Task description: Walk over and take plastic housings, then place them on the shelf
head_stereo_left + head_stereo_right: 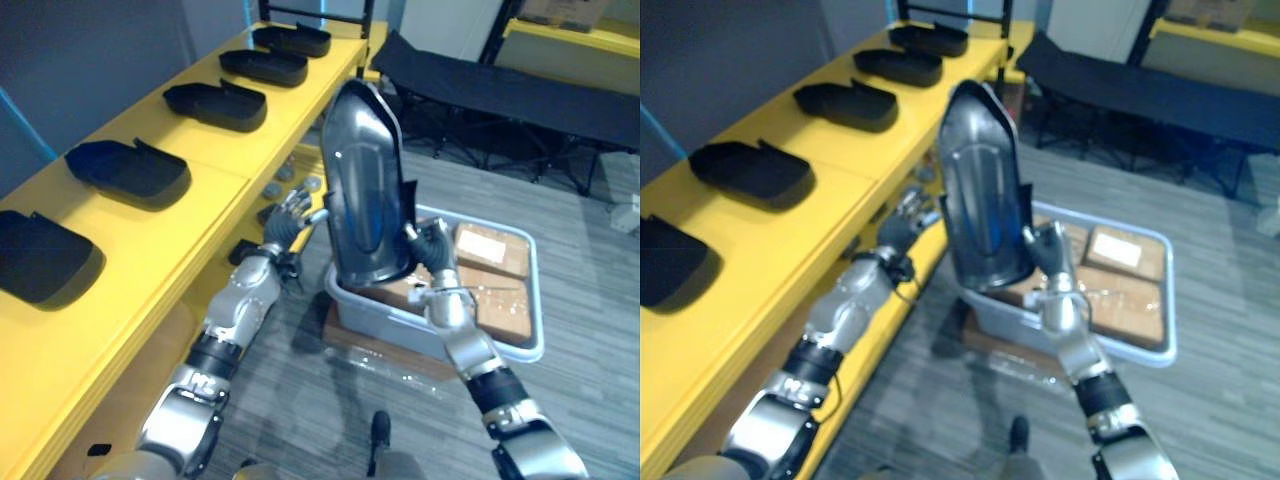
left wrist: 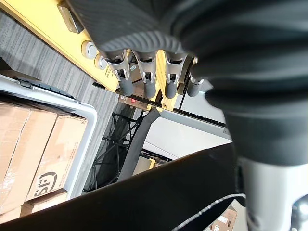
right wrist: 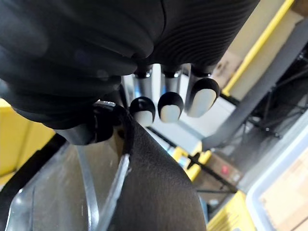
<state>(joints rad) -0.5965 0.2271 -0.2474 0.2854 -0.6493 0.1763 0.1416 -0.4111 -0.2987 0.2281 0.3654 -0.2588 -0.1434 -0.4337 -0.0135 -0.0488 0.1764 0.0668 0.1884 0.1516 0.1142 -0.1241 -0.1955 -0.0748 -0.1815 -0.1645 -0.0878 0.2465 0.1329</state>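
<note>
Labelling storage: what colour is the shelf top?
Yellow shelf; best in the left eye view.

No wording or number can be read. A dark round printed mark is borne on the side of a cardboard box (image 2: 45, 159) lying in the grey bin (image 2: 86, 122), but its characters are not resolved. A pale label (image 1: 482, 243) is fixed to the top of another box in the bin, its print being too small to be made out. A small red tag (image 2: 124, 99) is carried on the dark frame beyond, likewise illegible.
</note>
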